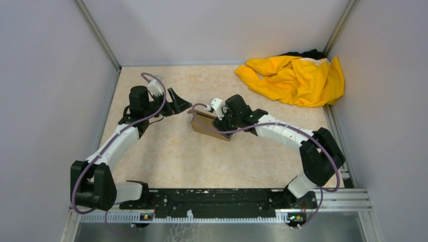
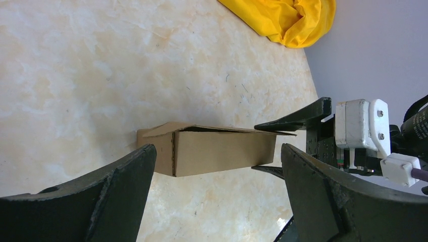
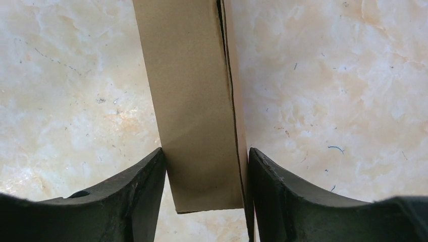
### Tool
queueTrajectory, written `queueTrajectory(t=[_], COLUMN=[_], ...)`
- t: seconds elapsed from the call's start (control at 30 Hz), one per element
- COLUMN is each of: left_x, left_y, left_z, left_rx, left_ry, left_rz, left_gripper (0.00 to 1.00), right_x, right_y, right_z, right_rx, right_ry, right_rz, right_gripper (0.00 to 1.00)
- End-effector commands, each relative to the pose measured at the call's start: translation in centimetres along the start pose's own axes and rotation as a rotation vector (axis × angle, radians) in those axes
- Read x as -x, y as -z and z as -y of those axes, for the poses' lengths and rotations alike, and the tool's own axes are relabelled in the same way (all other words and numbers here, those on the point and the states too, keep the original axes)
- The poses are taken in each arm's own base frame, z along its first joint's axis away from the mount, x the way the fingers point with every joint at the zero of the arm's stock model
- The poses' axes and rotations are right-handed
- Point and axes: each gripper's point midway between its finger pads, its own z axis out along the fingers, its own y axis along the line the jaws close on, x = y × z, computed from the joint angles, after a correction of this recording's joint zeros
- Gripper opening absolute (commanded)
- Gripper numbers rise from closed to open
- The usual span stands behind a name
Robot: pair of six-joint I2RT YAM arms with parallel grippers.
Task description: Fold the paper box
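The box lies mid-table, away from every edge, 1 end pinched between the right gripper's 2 fingers, likely to steady it, while the left gripper hangs wide open near the other end, apparently ready to fold there.

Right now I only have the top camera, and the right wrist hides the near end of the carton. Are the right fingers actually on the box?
Observer: Yes. In the right wrist view, both fingers of the right gripper touch the paper box, one on each long side.
Operator: Is its upper face closed?
Observer: Not fully. A dark slit runs along the top seam.
Operator: And the left gripper?
Observer: The left gripper is wide open and clear of the box, facing its long side.
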Motion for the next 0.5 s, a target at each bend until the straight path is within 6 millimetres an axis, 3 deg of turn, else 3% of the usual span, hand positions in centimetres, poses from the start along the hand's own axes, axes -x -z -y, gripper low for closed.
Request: queueTrajectory(t=[0.0, 0.1, 0.4, 0.47], left_x=[0.1, 0.4, 0.7, 0.3], left_y=[0.1, 0.2, 0.3, 0.4], left_z=[0.2, 0.5, 2.3, 1.9], left_rx=[-0.023, -0.035, -0.158, -0.146], left_ry=[-0.005, -0.008, -0.059, -0.069], left_rz=[0.005, 0.011, 0.046, 0.048], left_gripper=[0.99, 0.99, 0.98, 0.95], right_x=[2.7, 2.6, 2.5, 2.4], right_y=[0.7, 0.7, 1.0, 1.1], right_z=[-0.1, -0.1, -0.9, -1.1], right_rx=[0.001, 0.000, 0.046, 0.060], right_ry=[0.011, 0.010, 0.029, 0.038], right_rz=[0.080, 0.071, 0.072, 0.070], right_gripper=[0.55, 0.48, 0.46, 0.38])
